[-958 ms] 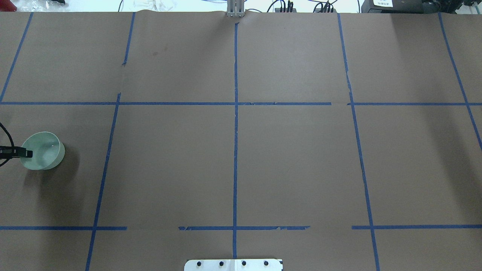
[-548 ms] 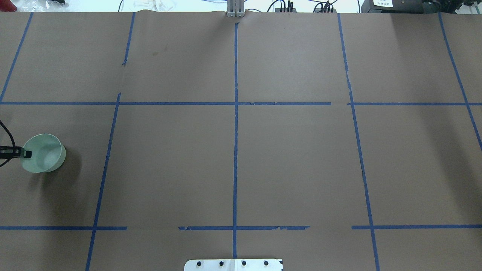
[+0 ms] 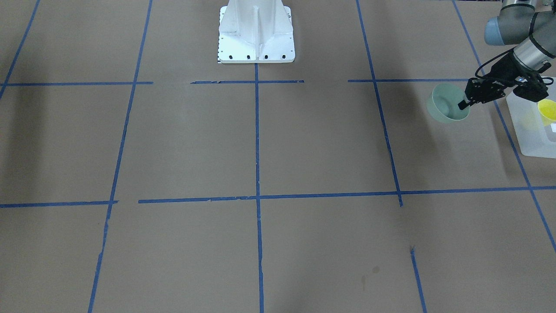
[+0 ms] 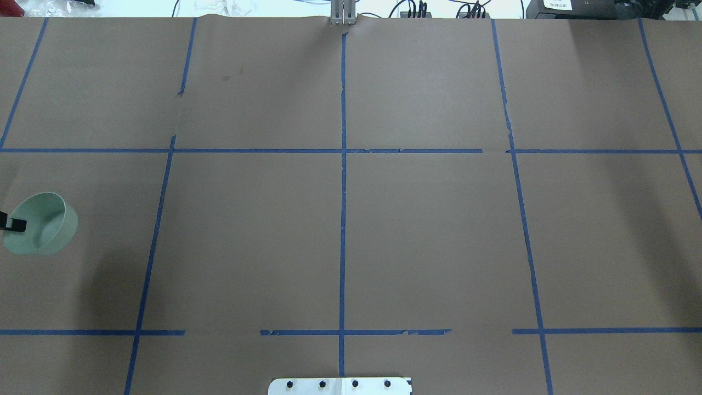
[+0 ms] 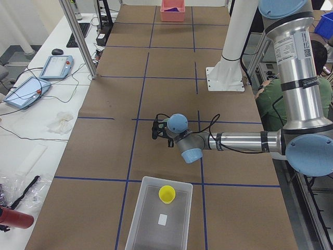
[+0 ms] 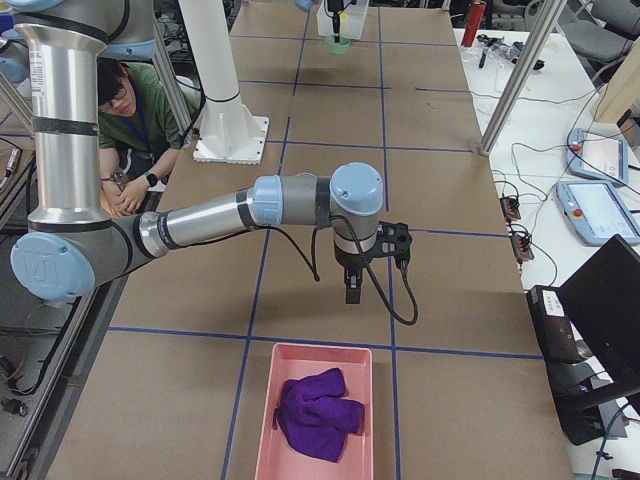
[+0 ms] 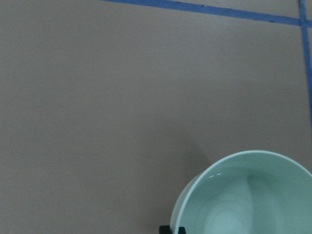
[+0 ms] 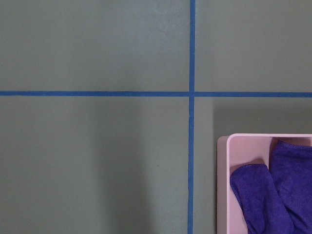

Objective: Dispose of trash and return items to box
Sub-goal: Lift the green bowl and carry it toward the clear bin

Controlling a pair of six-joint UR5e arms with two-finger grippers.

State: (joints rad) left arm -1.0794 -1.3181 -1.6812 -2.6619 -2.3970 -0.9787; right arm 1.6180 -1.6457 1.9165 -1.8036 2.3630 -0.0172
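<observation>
You have the left gripper (image 3: 464,103) clamped on the rim of the pale green bowl (image 3: 445,106), with one finger showing inside the rim. The bowl hangs tilted, clear of the brown paper (image 3: 304,143), at the table's end on the robot's left. It is near the frosted box (image 3: 527,134) but not over it. The yellow cup (image 3: 547,109) sits inside that box, at the end nearer the bowl. At the table's other end, the right gripper (image 6: 352,292) points down near a pink tray (image 6: 262,420) that holds a purple cloth (image 6: 318,413). You cannot tell from these views whether its fingers are apart or together
</observation>
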